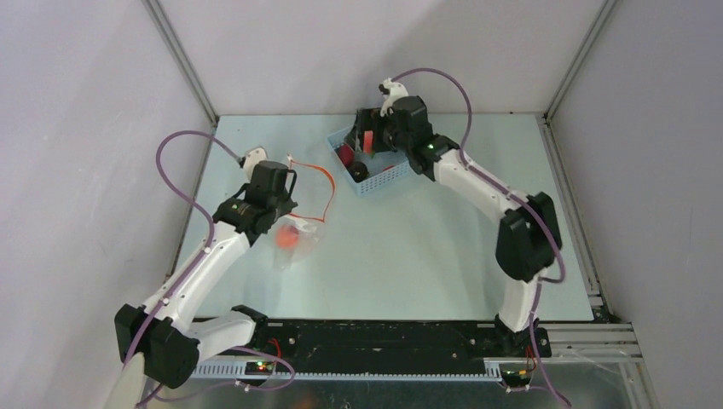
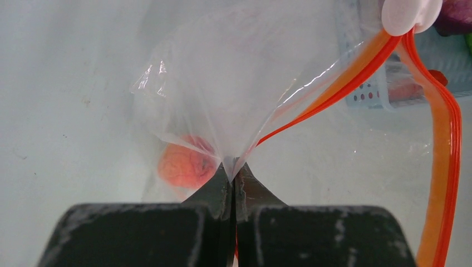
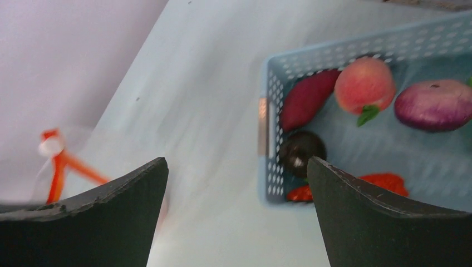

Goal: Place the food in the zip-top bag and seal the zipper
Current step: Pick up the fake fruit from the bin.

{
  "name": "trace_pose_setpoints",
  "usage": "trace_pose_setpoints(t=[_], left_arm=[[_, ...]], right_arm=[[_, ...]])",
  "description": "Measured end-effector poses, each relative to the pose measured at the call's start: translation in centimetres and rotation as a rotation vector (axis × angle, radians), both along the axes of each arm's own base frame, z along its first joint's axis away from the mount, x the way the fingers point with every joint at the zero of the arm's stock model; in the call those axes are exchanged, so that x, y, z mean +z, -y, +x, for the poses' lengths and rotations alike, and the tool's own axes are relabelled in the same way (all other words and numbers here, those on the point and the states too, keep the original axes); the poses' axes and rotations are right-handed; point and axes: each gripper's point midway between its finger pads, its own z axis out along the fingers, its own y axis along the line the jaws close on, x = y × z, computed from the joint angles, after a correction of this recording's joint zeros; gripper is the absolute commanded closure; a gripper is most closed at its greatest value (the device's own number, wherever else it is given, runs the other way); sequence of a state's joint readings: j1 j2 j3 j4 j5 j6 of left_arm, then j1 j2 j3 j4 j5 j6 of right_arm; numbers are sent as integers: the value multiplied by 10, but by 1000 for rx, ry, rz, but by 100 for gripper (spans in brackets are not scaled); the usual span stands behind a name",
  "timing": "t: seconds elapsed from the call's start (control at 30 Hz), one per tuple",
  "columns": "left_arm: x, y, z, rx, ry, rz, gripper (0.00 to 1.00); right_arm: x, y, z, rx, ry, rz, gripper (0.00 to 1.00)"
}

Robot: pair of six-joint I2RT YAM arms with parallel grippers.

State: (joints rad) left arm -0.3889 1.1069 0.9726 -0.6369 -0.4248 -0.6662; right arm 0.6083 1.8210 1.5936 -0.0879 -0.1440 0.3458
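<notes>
We record: zip-top bag (image 2: 222, 83) clear, zipper (image 2: 445, 167) red-orange; basket (image 3: 273, 78) light blue, perforated in dots; peach-orange fruit (image 3: 364, 83), green-leafed; purple vegetable (image 3: 434, 105); desk (image 1: 426, 256) pale blue-green.

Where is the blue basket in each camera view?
Top external: basket, back centre.
Left wrist: upper right, blurred behind the clear bag.
Right wrist: right half, food inside.
Shared landmark: the orange zipper strip, in all three.

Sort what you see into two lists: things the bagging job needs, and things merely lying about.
Job: zip-top bag, its zipper, orange food in it, peach, purple vegetable, dark fruit.
Lying about: blue basket, table.
</notes>
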Motion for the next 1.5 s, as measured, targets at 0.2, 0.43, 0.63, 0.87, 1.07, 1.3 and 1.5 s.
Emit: trace_pose_setpoints(t=[0.2,0.43,0.63,0.87,1.07,1.3,1.5], left_arm=[[-3,-2,1,8,0,-2,100],[-3,-1,3,3,2,-14,100],[-9,2,3,-8,-10,-24,100],[-14,6,4,-22,-27,-33,100],[-16,9,6,-26,-29,-48,100],[-17,12,6,-37,-35,-61,100],[-16,14,7,-36,-30,-70,100]], right_arm=[[-34,-12,57,-102,-55,-50,1],[-100,-8,110,-273,-133,-110,1],[-135,13,137,-414,-197,-78,1],[-156,19,157,-500,-231,14,2],[-175,9,162,-530,-256,68,2],[-180,2,175,-588,-265,141,4],[-173,2,182,-634,-274,208,8]])
